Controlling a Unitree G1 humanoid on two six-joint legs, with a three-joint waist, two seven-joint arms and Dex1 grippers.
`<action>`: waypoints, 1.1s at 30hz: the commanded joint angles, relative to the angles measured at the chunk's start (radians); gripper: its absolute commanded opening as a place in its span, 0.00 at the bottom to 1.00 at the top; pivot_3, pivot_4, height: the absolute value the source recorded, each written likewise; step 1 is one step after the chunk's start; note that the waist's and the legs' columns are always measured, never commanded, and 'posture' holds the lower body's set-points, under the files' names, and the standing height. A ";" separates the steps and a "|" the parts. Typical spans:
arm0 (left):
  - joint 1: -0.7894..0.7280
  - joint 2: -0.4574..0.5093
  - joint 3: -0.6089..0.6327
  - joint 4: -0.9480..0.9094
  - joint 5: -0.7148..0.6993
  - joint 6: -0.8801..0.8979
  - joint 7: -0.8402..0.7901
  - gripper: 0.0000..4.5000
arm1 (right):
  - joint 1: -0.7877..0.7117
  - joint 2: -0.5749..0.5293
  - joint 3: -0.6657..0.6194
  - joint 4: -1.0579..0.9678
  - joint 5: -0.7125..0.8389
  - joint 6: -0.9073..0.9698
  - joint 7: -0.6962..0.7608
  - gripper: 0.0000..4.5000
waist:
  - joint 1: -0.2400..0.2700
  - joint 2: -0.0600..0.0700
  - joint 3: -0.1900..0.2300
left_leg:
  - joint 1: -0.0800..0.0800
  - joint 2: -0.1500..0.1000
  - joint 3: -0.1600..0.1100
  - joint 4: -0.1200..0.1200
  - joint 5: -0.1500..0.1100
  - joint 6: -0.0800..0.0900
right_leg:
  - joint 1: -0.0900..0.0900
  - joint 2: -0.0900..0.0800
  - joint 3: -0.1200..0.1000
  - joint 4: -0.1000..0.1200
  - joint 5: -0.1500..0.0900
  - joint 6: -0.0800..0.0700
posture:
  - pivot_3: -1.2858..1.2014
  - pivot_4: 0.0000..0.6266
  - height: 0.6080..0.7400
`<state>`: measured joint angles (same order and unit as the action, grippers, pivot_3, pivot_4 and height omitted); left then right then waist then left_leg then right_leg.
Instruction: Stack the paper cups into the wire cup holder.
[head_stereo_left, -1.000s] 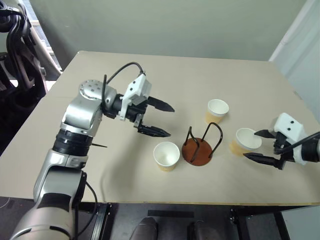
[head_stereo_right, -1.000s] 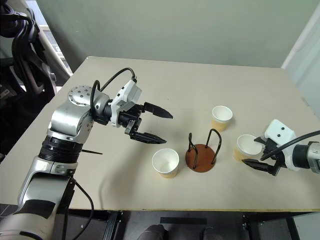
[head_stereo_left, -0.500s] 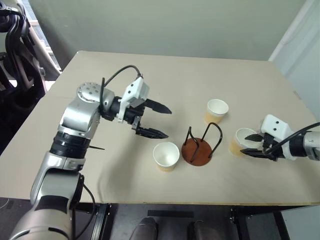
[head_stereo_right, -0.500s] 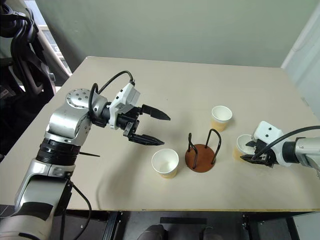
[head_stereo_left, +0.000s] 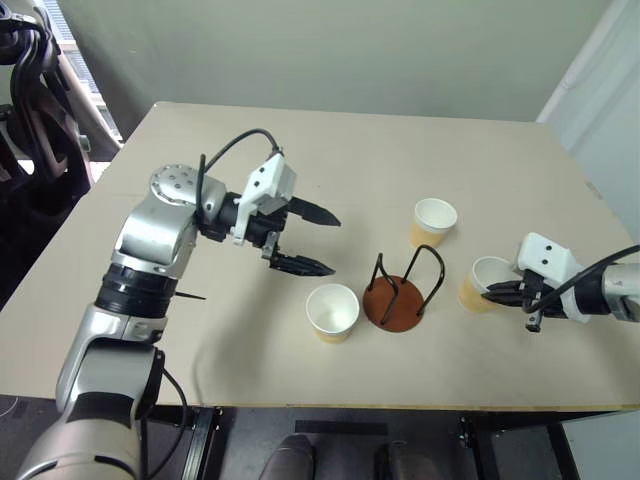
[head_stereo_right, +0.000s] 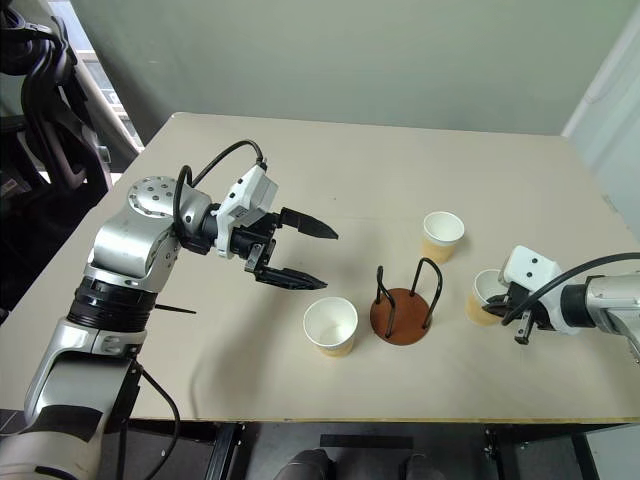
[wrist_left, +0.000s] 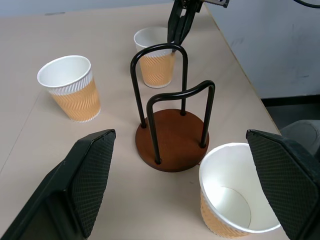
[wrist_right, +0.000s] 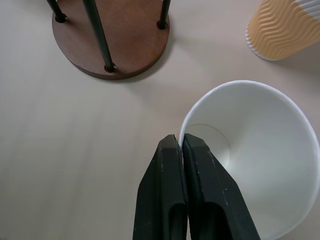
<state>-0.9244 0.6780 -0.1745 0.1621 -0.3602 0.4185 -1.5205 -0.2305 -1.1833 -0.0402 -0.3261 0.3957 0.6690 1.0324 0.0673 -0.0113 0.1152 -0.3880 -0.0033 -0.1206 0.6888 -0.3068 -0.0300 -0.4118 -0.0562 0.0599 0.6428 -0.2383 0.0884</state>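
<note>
Three paper cups stand upright on the tan table. One cup (head_stereo_left: 333, 310) is left of the wire cup holder (head_stereo_left: 400, 296), another (head_stereo_left: 434, 220) stands behind it, and the last one (head_stereo_left: 482, 282) is to its right. My right gripper (head_stereo_left: 499, 291) is shut on the near wall of that right cup (wrist_right: 260, 165), one finger inside the rim and one outside (wrist_right: 170, 200). The holder, a brown disc with two black wire arches, holds no cup (wrist_left: 172, 135). My left gripper (head_stereo_left: 334, 245) hangs open above the table, left of the holder, with nothing between its fingers.
The table's front edge (head_stereo_left: 330, 405) runs close below the left cup and the holder. A black chair frame (head_stereo_left: 40, 110) stands off the table's left side. A white panel (head_stereo_left: 600, 90) rises past the table's right edge.
My right gripper has gone from wide open around the right cup to shut on its rim wall. The left arm has stayed in place, still open.
</note>
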 joint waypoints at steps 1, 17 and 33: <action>-0.007 0.005 0.011 -0.015 0.000 -0.014 0.002 1.00 | 0.005 -0.002 -0.019 -0.021 0.000 0.004 0.013 0.01 | 0.000 0.000 0.000 | 0.000 0.000 0.000 0.000 0.000 0.000 | 0.000 0.000 0.000 0.000 0.000 0.000 | 0.52 0.24 1.00; -0.018 0.000 0.008 0.001 0.008 -0.017 0.010 1.00 | -0.017 -0.016 -0.084 -0.046 0.034 0.047 0.022 0.01 | 0.000 0.000 0.000 | 0.000 0.000 0.000 -0.001 0.000 0.000 | 0.000 0.000 0.000 0.000 0.000 0.000 | 0.52 0.24 1.00; -0.018 -0.005 0.004 0.000 0.017 -0.014 0.011 1.00 | -0.037 -0.038 -0.136 -0.083 0.058 0.076 0.027 0.01 | 0.000 0.000 0.000 | 0.000 0.000 0.000 -0.001 0.000 0.000 | 0.000 0.000 0.000 0.000 0.000 0.000 | 0.52 0.24 1.00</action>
<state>-0.9247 0.6720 -0.1746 0.1714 -0.3449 0.4115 -1.5153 -0.2448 -1.1965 -0.1145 -0.3749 0.4414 0.7458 1.0514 0.0671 -0.0112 0.1152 -0.3877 -0.0033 -0.1207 0.6878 -0.3068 -0.0300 -0.4115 -0.0562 0.0600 0.6424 -0.2383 0.0883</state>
